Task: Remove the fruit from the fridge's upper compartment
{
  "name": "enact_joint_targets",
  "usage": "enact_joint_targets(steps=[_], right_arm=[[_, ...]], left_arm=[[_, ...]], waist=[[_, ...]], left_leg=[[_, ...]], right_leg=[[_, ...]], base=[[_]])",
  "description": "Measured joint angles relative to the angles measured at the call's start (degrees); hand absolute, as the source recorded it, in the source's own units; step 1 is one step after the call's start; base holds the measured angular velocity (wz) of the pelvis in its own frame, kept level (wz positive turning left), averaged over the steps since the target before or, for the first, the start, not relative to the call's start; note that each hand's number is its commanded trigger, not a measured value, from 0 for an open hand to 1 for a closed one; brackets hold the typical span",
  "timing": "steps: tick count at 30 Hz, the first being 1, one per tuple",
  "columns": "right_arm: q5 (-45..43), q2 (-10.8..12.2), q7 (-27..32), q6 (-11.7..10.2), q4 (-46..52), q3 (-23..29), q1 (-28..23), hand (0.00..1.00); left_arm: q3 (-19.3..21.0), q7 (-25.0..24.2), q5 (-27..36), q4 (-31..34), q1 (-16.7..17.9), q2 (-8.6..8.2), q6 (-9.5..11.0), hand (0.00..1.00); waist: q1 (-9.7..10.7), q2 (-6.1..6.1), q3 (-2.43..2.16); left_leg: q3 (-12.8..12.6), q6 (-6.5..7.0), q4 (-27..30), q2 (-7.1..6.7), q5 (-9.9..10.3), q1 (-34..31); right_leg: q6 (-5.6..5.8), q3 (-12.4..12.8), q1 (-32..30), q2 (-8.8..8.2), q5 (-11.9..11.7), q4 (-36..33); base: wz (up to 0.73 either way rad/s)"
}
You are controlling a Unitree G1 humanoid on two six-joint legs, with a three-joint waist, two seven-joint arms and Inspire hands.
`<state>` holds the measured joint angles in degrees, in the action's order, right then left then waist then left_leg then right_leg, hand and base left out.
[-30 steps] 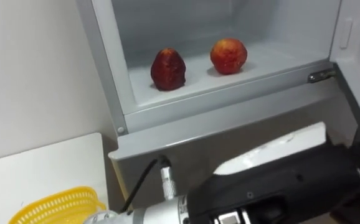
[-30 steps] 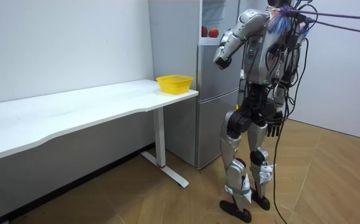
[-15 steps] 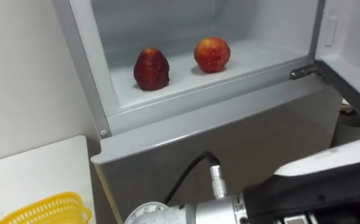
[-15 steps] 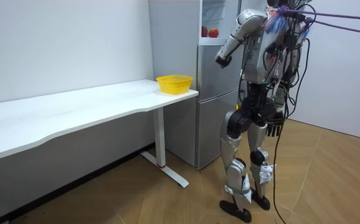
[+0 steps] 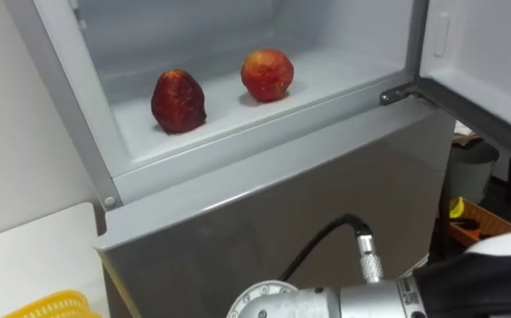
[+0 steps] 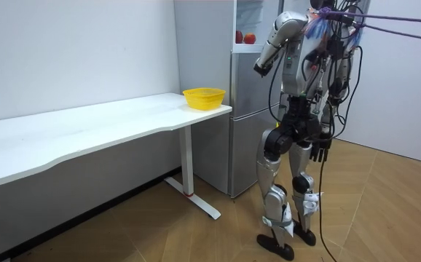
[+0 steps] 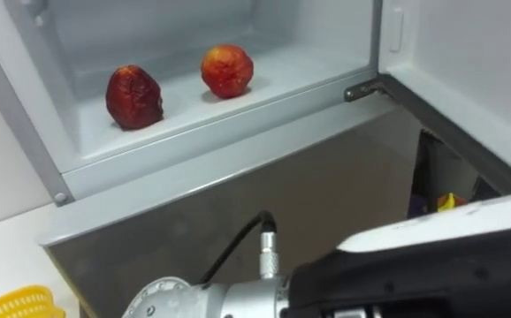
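Observation:
Two fruits lie on the shelf (image 5: 335, 71) of the open upper fridge compartment. The left one is a dark red fruit (image 5: 179, 102); a rounder red-orange fruit (image 5: 267, 74) lies to its right. My left arm is raised in front of the fridge, and my left hand (image 5: 490, 287) is below the shelf and to the right of both fruits, apart from them. In the room view this hand (image 6: 258, 68) hangs in the air just before the compartment. My right hand (image 6: 320, 151) hangs open at my side. I stand upright facing the fridge.
The upper fridge door (image 5: 490, 53) stands open on the right. The shut lower door (image 5: 273, 203) is straight ahead. A yellow basket (image 6: 204, 97) sits on the end of the white table (image 6: 87, 131), next to the fridge on my left.
My left arm has stayed at about the same height and its hand has moved rightward across the eye view. The camera has turned right, so the fruits and basket have slid left in the picture.

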<state>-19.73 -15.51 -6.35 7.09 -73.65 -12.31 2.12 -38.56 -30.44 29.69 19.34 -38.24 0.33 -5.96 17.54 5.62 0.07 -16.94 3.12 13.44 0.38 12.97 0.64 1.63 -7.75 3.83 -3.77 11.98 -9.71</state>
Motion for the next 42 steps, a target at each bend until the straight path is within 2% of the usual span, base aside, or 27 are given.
enact_joint_targets(steps=[6, 11, 14, 17, 21, 22, 27, 30, 33, 35, 37, 38, 41, 42], right_arm=[[0.1, 0.0, 0.0, 0.2, -0.1, -1.3, 0.0, 0.00], [0.2, 0.0, 0.1, 0.5, 0.0, -1.8, 0.0, 0.00], [0.3, 0.0, 0.5, 0.2, 0.1, -1.0, 0.0, 0.00], [0.4, 0.1, 1.4, -0.1, 0.0, -0.9, 0.0, 0.00], [0.4, 0.3, 1.5, -0.2, -0.4, -0.9, -0.1, 0.00], [0.4, 0.5, 1.5, -0.2, -0.4, -0.9, -0.1, 0.00], [0.5, 1.1, 2.1, -1.7, -0.6, -0.1, -0.5, 0.00], [0.1, 1.1, 2.7, -2.3, -0.4, 0.2, -1.3, 0.00], [-0.2, 1.4, 3.6, -2.2, -0.4, 0.2, -2.2, 0.00], [-0.5, 1.8, 3.9, -2.3, -0.4, 0.5, -3.2, 0.00], [-0.6, 2.0, 4.1, -2.5, -0.3, 1.1, -4.2, 0.00], [-0.6, 2.0, 4.1, -2.6, -0.3, 1.2, -4.4, 0.00], [-0.8, 2.1, 4.3, -2.8, -0.1, 3.3, -6.0, 0.00], [-1.4, 2.2, 4.5, -2.7, -0.1, 5.0, -6.4, 0.00]], left_arm=[[-0.2, 0.4, -1.6, -0.3, 0.0, -0.09, 0.0, 0.00], [-0.1, 1.3, -1.9, -0.1, 0.1, 0.48, 0.0, 0.00], [0.8, 1.7, -4.3, 0.7, 0.3, 1.18, 0.0, 0.00], [2.5, 3.0, -8.4, 2.0, 0.7, 2.78, 0.0, 0.00], [7.3, 5.1, -12.9, 5.7, 2.3, 5.18, 0.0, 0.00], [9.1, 5.4, -13.8, 7.0, 2.8, 5.63, 0.1, 0.00], [13.2, 9.8, -18.4, 10.6, 3.0, 7.54, 0.2, 0.00], [16.0, 12.8, -20.6, 11.8, 3.0, 7.84, 1.3, 0.00], [19.3, 15.9, -20.8, 12.6, 3.2, 7.64, 2.1, 0.00], [21.6, 18.5, -21.6, 13.2, 4.7, 7.74, 2.7, 0.00], [25.1, 21.8, -21.6, 14.9, 8.3, 7.97, 3.9, 0.00], [25.9, 22.5, -21.6, 15.1, 8.9, 8.09, 4.2, 0.00], [30.3, 26.0, -22.7, 15.8, 11.8, 8.87, 5.7, 0.00], [32.4, 27.6, -23.9, 16.4, 13.5, 9.70, 6.3, 0.00]], waist=[[-0.1, -0.03, 0.03], [-1.1, -0.17, 0.13], [-2.8, -0.53, 0.37], [-4.5, -1.10, 0.74], [-7.1, -1.61, 0.74], [-7.7, -1.81, 0.62], [-10.1, -3.01, 0.01], [-11.1, -3.22, -0.21], [-12.7, -3.14, -0.26], [-13.2, -3.08, -0.31], [-13.6, -2.89, -0.44], [-13.8, -2.90, -0.43], [-15.1, -2.98, -0.43], [-15.5, -2.94, -0.45]], left_leg=[[0.0, 0.00, 0.0, -0.01, 0.0, 0.1], [-0.1, -0.01, -0.2, 0.05, 0.0, 0.7], [0.0, -0.15, -0.4, 0.15, -0.1, 1.1], [0.2, -0.35, -0.7, 0.13, -0.3, 0.7], [0.2, -0.39, -0.7, 0.14, -0.4, 0.3], [0.5, -0.41, -0.7, 0.11, -0.5, 0.2], [1.8, -0.51, -0.7, 0.02, -0.5, 0.0], [2.7, -0.51, -0.7, -0.02, -0.5, 0.2], [3.0, -0.57, -0.7, -0.07, -0.6, 0.6], [3.2, -0.61, -0.8, -0.08, -0.6, 1.2], [3.2, -0.64, -0.8, -0.07, -0.6, 1.7], [3.2, -0.67, -0.8, -0.06, -0.6, 1.7], [3.2, -0.72, -0.7, -0.05, -0.6, 1.9], [3.2, -0.70, -0.7, -0.08, -0.7, 1.9]], right_leg=[[0.04, 0.0, -0.1, 0.08, 0.0, 0.0], [0.03, 0.4, 0.1, -0.02, 0.0, -0.2], [-0.03, 0.6, -0.1, -0.09, 0.0, -0.6], [-0.12, 0.3, -0.7, -0.10, 0.1, -1.0], [-0.17, -0.3, -0.8, -0.09, 0.0, -1.0], [-0.21, -0.5, -0.7, -0.08, 0.0, -1.1], [-0.25, -2.0, -0.4, 0.13, 0.0, -0.9], [-0.25, -3.5, 0.1, -0.12, -0.1, -0.9], [-0.25, -3.9, 0.5, 0.00, -0.1, -0.9], [-0.26, -4.0, 1.2, 0.09, -0.1, -0.8], [-0.26, -4.0, 1.6, -0.05, 0.0, -0.9], [-0.26, -4.0, 1.6, -0.13, 0.0, -0.9], [-0.33, -4.3, 1.9, -0.25, -0.1, -0.9], [-0.35, -4.3, 1.9, -0.31, 0.0, -0.8]], base=[[0.00], [-0.05], [-0.11], [0.04], [0.06], [0.10], [0.12], [0.10], [0.01], [0.00], [0.00], [0.00], [0.00], [0.00]])
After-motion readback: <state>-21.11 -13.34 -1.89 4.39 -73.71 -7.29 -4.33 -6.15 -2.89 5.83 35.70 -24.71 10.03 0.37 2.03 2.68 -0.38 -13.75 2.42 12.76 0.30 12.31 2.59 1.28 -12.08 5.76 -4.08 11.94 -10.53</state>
